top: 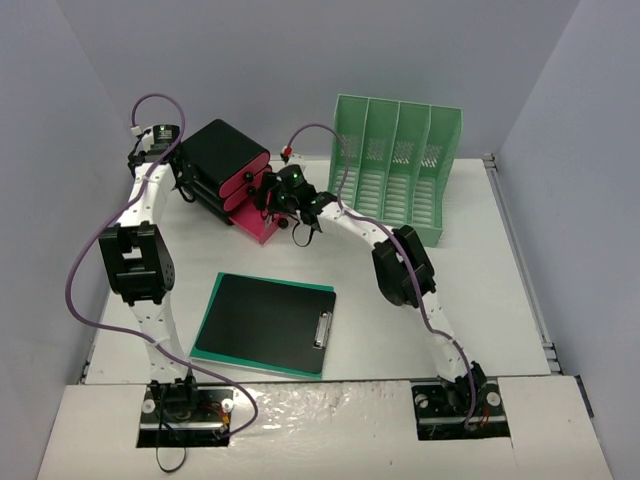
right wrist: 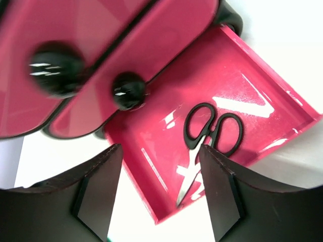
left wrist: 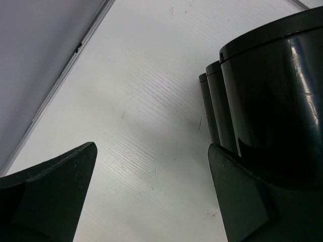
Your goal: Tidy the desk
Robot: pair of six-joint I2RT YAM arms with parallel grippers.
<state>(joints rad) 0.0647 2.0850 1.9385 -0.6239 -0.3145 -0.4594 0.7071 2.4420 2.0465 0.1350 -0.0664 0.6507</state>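
The white desk (top: pixel 420 310) holds a black drawer unit with pink fronts (top: pixel 222 160) at the back left. Its bottom pink drawer (right wrist: pixel 237 85) is pulled out, with black-handled scissors (right wrist: pixel 209 136) lying inside. My right gripper (top: pixel 272 196) hovers open just above this drawer, and in the right wrist view (right wrist: pixel 161 169) the scissors' blades lie by its right finger. My left gripper (top: pixel 187 190) is open and empty at the unit's left side. In the left wrist view (left wrist: pixel 151 166) its right finger sits against the unit's black casing (left wrist: pixel 272 96), over bare desk (left wrist: pixel 141 101).
A mint-green file rack (top: pixel 400 165) stands at the back right. A black clipboard on a green folder (top: pixel 265 322) lies flat at the front centre. Two closed pink drawer fronts with black knobs (right wrist: pixel 128 92) sit above the open drawer. The desk's rail (left wrist: pixel 75 50) runs near my left gripper.
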